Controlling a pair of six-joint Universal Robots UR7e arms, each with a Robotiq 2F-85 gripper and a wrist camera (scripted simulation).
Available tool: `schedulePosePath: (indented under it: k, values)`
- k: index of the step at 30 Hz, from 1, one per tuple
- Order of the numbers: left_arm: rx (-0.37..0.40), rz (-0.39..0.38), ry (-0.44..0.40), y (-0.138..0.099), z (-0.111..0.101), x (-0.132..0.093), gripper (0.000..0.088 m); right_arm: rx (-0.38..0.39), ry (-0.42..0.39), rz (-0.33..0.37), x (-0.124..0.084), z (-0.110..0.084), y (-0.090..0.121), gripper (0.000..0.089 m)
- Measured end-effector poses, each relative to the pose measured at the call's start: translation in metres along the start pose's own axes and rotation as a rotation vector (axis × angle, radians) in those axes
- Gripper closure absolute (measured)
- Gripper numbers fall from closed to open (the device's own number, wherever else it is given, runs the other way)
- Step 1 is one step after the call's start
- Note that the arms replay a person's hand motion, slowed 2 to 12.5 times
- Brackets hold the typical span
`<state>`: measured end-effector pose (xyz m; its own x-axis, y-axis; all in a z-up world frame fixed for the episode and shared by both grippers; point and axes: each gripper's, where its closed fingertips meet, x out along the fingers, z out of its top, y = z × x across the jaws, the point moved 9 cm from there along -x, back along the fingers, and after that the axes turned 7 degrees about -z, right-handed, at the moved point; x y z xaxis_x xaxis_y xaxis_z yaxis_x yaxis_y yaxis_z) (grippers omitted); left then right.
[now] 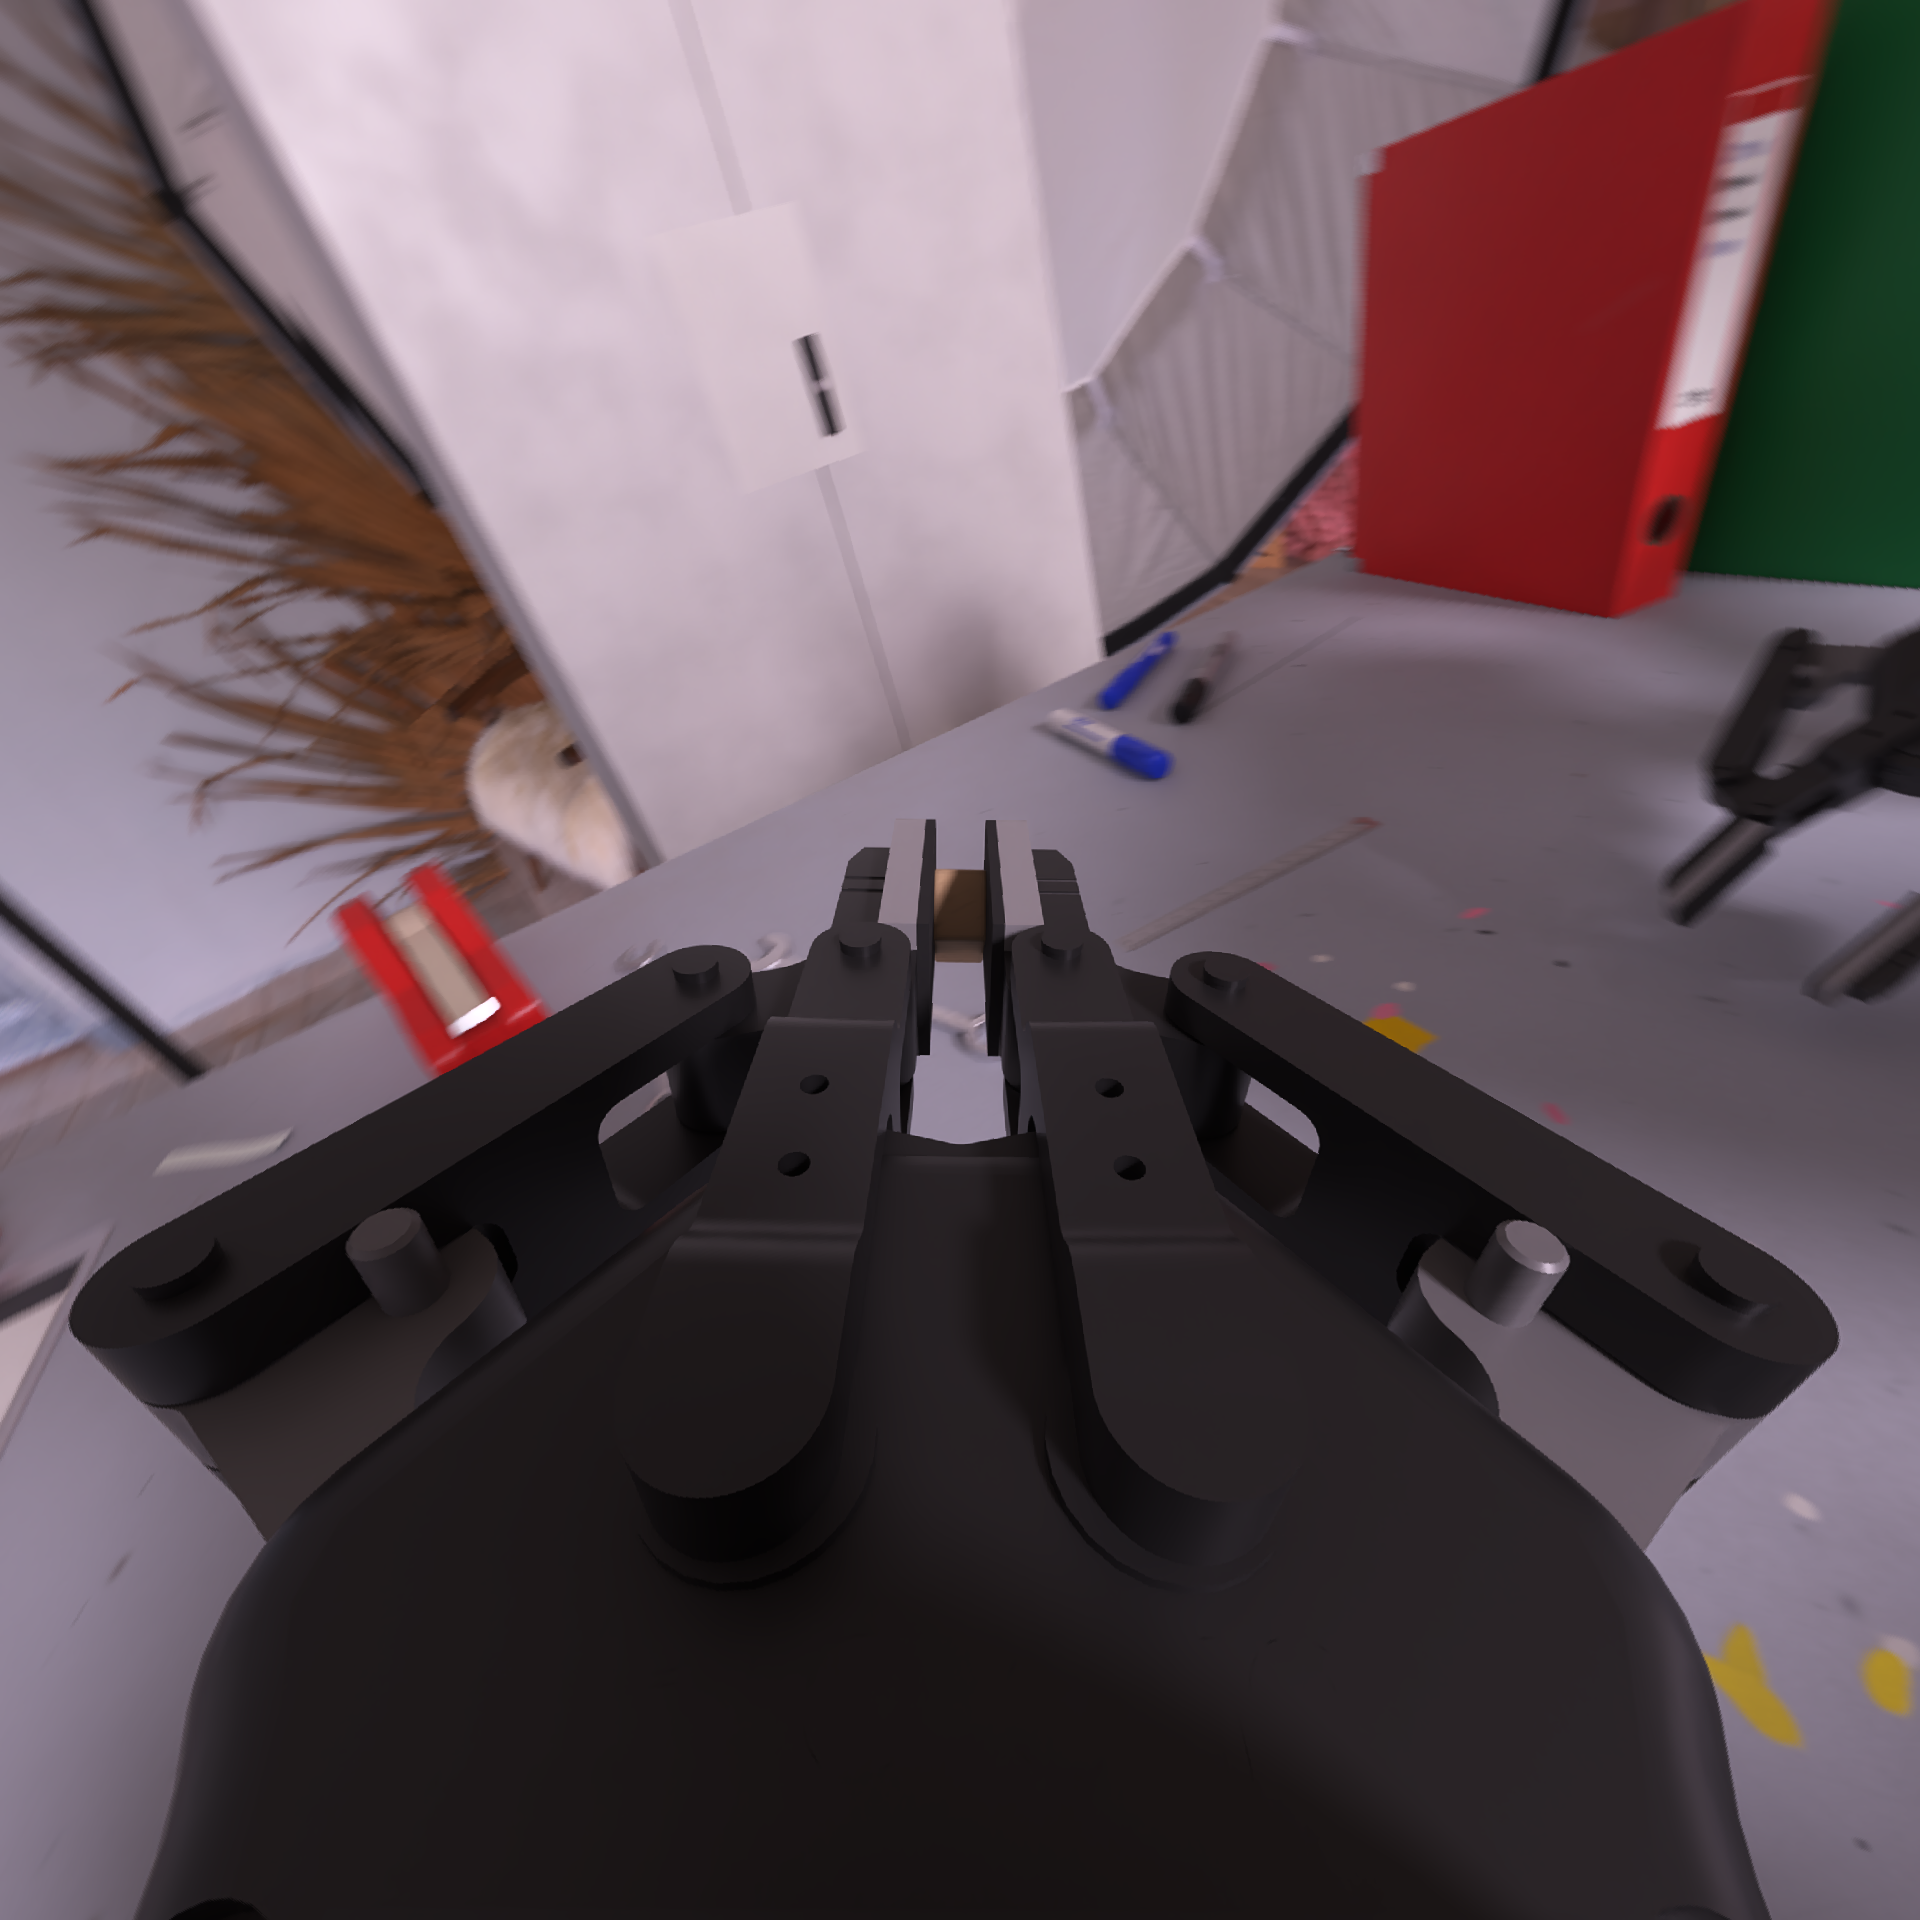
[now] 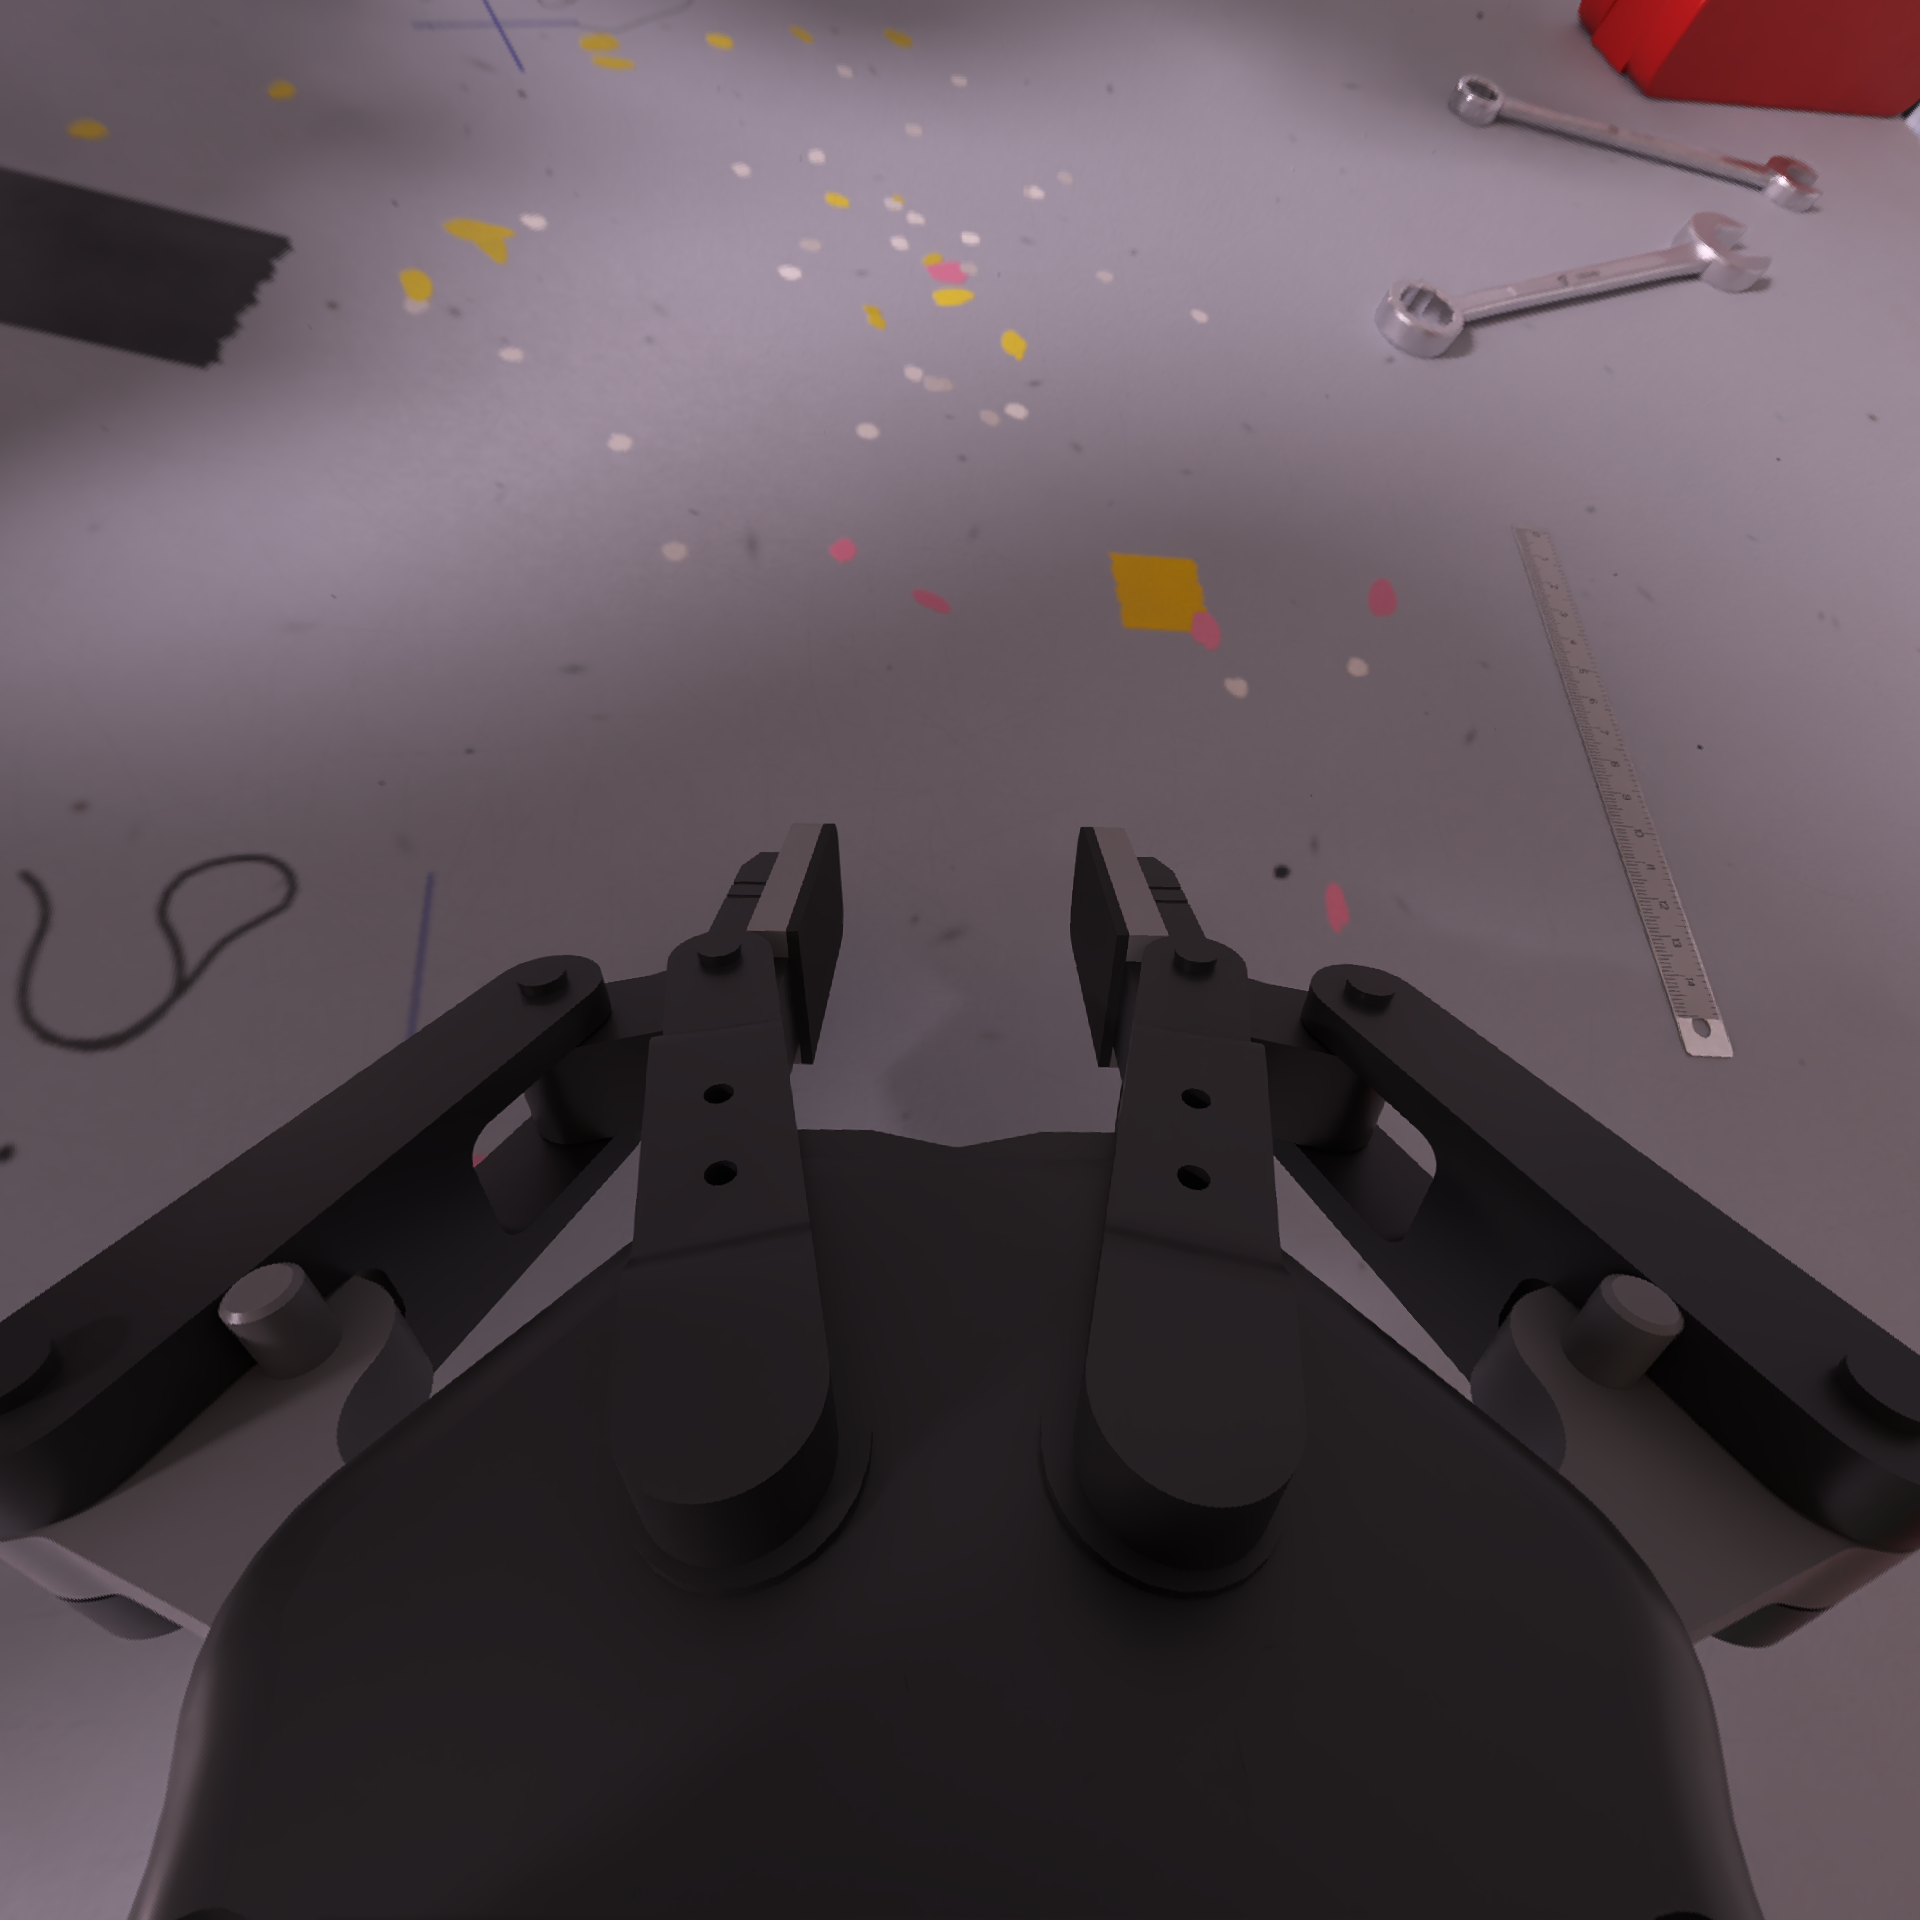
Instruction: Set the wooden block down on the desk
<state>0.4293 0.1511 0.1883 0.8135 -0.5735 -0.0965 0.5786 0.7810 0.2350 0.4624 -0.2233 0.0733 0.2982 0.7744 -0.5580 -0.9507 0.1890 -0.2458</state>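
Left hand (image 1: 960,883): both fingers are clamped on the wooden block (image 1: 958,906); the block sits between the pads near the fingertips, held above the grey surface (image 1: 1455,1039); whether its underside touches the surface cannot be told. Beyond the fingertips lie two blue markers (image 1: 1112,743) and a black pen (image 1: 1195,691), near the far edge; a ruler (image 1: 1257,878) lies to the right of the fingertips; a red binder (image 1: 1538,374) stands upright at the far right, beside a green panel (image 1: 1829,312). A red holder (image 1: 442,966) sits at the left edge of the surface.

Right hand (image 2: 956,935): fingers apart, nothing between them; it hangs over a bare, paint-flecked part of the surface (image 2: 935,675). Two wrenches (image 2: 1569,286) lie at the upper right, apart from each other; a ruler (image 2: 1621,800) lies to the right of the fingers; a yellow square patch (image 2: 1155,590) marks the surface ahead; a looped black cord (image 2: 156,945) lies at the left; a red box (image 2: 1756,47) sits at the top right corner.
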Motion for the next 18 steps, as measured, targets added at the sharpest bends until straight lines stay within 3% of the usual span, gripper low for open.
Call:
schedulePosePath:
  k: [6, 11, 14, 18]
  values:
    - [0.16, -0.284, 0.009, -0.065, 0.015, 0.04, 0.0799, 0.088, -0.066, 0.029, -0.009, 0.002, 0.001, 0.0476]
    - [0.337, -0.516, 0.066, -0.123, 0.007, 0.07, 0.08, 0.187, -0.101, 0.038, -0.019, 0.001, 0.002, 0.0501]
    - [0.457, -0.617, 0.121, -0.153, -0.004, 0.085, 0.08, 0.228, -0.11, 0.034, -0.024, -0.001, 0.005, 0.0516]
    - [0.579, -0.683, 0.201, -0.182, -0.018, 0.101, 0.08, 0.249, -0.102, 0.026, -0.031, -0.005, 0.01, 0.0523]
